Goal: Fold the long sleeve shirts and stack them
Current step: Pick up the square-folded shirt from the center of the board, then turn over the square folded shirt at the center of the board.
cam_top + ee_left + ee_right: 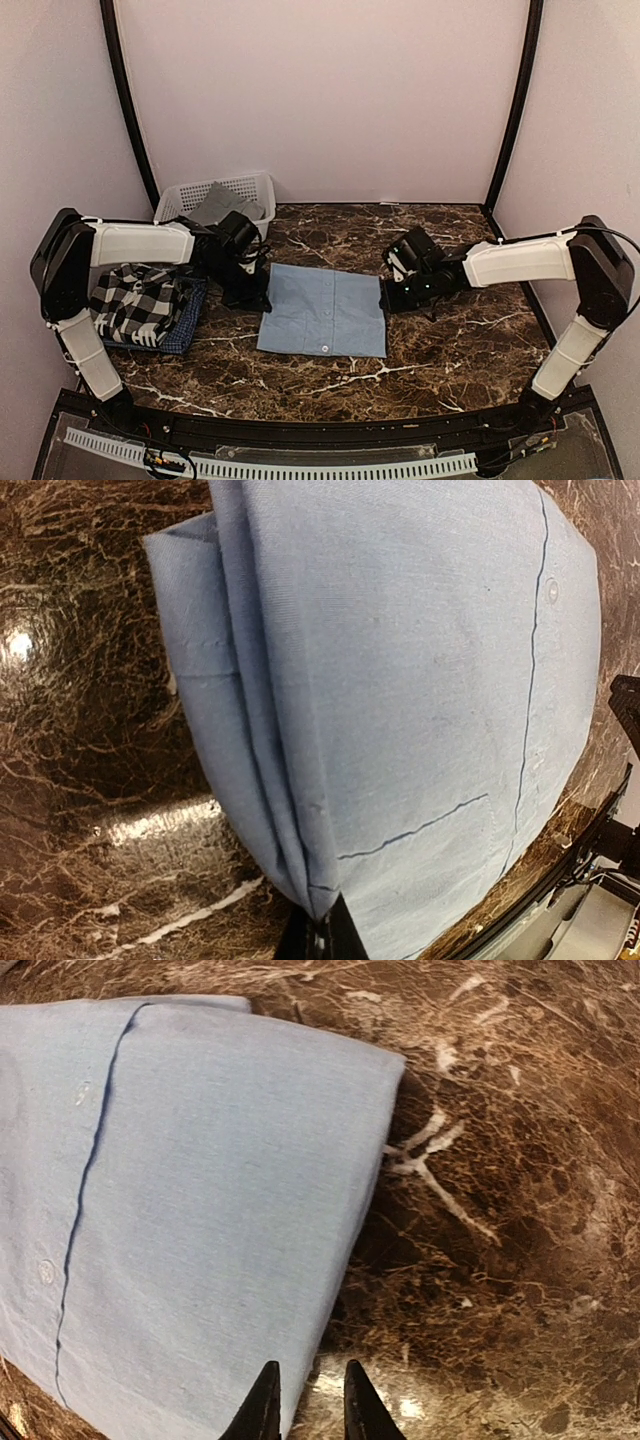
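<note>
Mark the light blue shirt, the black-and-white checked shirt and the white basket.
light blue shirt (325,310): top view, middle of its folded front.
black-and-white checked shirt (135,300): top view, middle of its upper face.
white basket (175,203): top view, its near-left lattice wall.

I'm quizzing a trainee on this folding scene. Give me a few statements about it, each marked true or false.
1. The light blue shirt lies folded on the marble table. True.
2. The black-and-white checked shirt sits in the white basket. False: it lies on the dark blue shirt on the table.
3. The left tool is shut on the light blue shirt's edge. True.
4. The basket holds nothing. False: a grey shirt lies in it.
</note>
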You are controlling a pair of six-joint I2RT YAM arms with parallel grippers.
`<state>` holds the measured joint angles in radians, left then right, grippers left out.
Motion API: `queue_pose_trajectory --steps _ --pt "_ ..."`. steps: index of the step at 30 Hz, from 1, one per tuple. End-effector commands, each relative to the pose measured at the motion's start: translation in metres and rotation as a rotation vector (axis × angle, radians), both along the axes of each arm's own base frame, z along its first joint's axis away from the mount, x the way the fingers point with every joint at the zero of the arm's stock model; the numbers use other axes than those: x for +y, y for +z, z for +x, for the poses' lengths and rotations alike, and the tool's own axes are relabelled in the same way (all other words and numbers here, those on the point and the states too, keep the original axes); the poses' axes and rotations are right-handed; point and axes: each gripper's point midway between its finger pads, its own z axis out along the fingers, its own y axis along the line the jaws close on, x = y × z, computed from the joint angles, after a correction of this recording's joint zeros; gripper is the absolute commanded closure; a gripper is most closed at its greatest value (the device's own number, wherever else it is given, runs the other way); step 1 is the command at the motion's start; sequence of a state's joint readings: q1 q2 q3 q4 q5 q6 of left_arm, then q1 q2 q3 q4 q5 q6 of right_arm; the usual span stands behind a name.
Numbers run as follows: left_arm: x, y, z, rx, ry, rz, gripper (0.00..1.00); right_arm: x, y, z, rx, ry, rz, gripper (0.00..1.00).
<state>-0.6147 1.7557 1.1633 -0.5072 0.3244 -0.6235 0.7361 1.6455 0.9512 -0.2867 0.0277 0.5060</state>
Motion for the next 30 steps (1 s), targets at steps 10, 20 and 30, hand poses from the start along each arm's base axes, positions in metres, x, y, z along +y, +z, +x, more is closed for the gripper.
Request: queue_pose_trajectory --steps 10,20,30 --pt "0.006 0.044 0.009 -0.092 0.001 -0.022 1.0 0.014 -0.022 -0.002 0.014 0.019 -0.073 0.82" --pt "-0.003 0.077 0.018 -0.162 -0.006 -0.082 1.0 0.024 -0.038 -0.006 0.036 0.046 -0.107 0.84" --pt "-0.012 0.136 0.03 -0.285 -0.035 -0.15 1.0 0.087 -0.051 -0.001 0.052 0.127 -0.013 0.84"
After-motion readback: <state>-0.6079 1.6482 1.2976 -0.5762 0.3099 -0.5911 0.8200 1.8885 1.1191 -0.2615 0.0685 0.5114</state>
